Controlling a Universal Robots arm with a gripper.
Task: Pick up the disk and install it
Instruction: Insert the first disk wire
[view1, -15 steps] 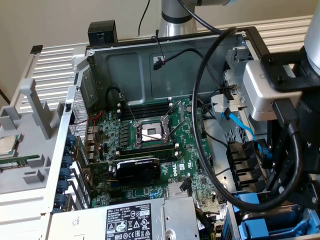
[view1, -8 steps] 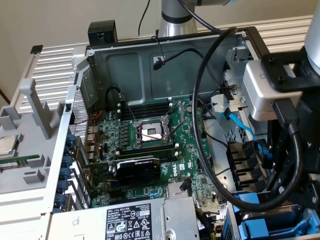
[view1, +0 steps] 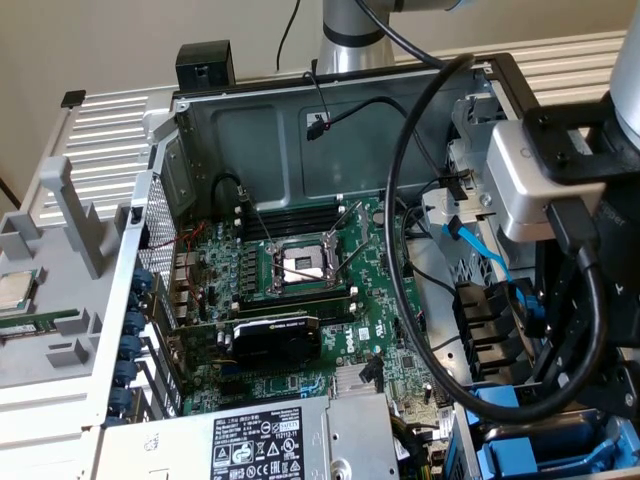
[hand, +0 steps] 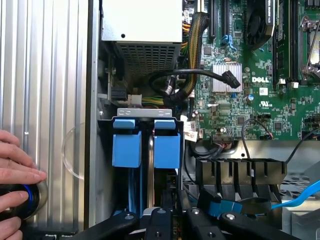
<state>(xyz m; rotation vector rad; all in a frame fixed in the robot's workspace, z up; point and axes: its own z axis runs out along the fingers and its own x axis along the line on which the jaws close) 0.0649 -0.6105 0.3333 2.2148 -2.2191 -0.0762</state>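
Observation:
Two blue plastic frames stand side by side, end-on, in the drive bay at the case's corner. I take the disk to be the one in the frame nearer the motherboard; its metal body is hidden below the blue tab. My gripper hangs right over that frame's near end, its black fingers drawn close together on the frame's edge. The second blue frame sits beside it, with a thin silver strip between the two. In the exterior view the blue frames lie at the lower right, below the arm's wrist.
The grey power-supply box borders the bay, with a black cable bundle crossing to the green motherboard. A blue cable and black slotted bracket lie beside my fingers. A person's hand rests on a black knob.

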